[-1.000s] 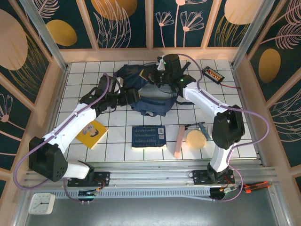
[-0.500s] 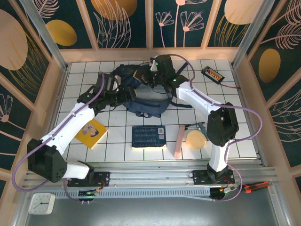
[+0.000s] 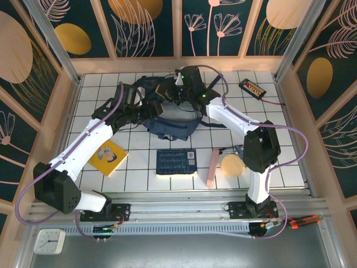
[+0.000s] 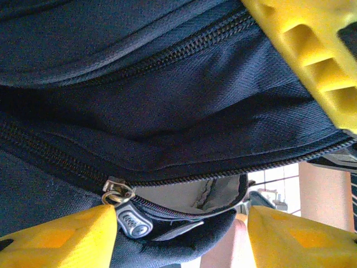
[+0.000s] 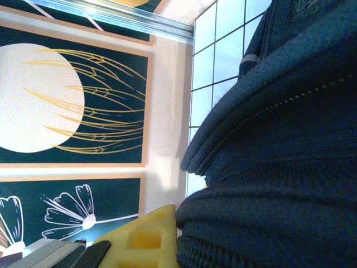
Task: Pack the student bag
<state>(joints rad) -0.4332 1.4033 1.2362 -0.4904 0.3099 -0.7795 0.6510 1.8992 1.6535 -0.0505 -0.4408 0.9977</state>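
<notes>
While right gripper [image 3: 170,91] clamps student bag [image 3: 174,126], left gripper [image 3: 157,109] straddles zipper [image 4: 167,180], grip unclear; yellow book [image 3: 109,158], navy book [image 3: 176,161] unpacked.

Top camera: high above and behind arm bases, looking down and forward over whole tiled table [image 3: 139,173], walls round edges. Left wrist camera: pressed close against backpack [image 4: 167,111], facing zipper [image 4: 118,191] between own yellow fingers [image 4: 61,237]. Right wrist camera: equally close, rolled sideways, looking past fabric toward painted wall [image 5: 72,100]. All three views share backpack at far middle of table.
</notes>
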